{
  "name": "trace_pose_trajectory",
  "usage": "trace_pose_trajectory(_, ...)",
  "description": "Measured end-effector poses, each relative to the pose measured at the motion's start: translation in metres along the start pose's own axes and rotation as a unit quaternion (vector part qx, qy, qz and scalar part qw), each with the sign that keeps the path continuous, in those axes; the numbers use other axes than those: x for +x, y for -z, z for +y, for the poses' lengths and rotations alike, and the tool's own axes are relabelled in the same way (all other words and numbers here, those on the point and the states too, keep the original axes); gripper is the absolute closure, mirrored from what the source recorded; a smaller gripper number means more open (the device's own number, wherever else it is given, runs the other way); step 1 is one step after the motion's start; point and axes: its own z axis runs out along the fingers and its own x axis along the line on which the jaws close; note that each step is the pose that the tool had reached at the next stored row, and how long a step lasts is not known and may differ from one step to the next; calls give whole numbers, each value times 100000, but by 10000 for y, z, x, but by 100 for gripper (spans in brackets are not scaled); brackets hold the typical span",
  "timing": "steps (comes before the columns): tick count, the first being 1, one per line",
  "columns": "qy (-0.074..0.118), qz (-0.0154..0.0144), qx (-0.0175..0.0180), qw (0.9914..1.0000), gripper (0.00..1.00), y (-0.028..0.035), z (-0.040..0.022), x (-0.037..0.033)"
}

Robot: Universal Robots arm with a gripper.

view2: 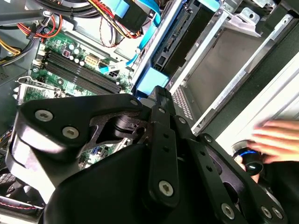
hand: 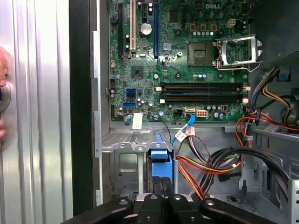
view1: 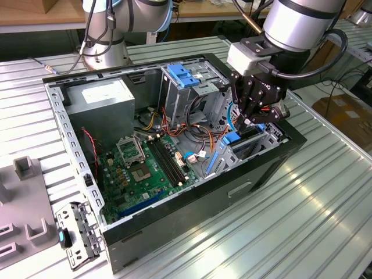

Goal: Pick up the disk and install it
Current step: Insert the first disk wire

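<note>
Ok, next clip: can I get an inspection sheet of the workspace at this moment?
Surface: ribbed metal table carrying an open computer case.
Job's things: disk sits edge-on in the drive cage.
Clutter: grey fixture blocks and a loose metal bracket at the exterior view's left.
Grippers: claw reaches into the drive cage at the disk's blue end.
Cables: red, orange, yellow and black wires loose beside the cage; a blue cable nearby.
Surroundings: second robot base behind the case; a person's hand by its outer side.
</note>
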Motion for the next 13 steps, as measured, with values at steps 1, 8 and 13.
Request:
trace_pose_trajectory(1, -2, -2, 3, 100000, 88, 0, -12, 0)
trace_pose_trajectory(8, 1, 18, -9, 100000, 88, -3, -162, -3)
trace_pose_trajectory(13, 2193, -20, -152, 99976, 88, 15, -253, -6)
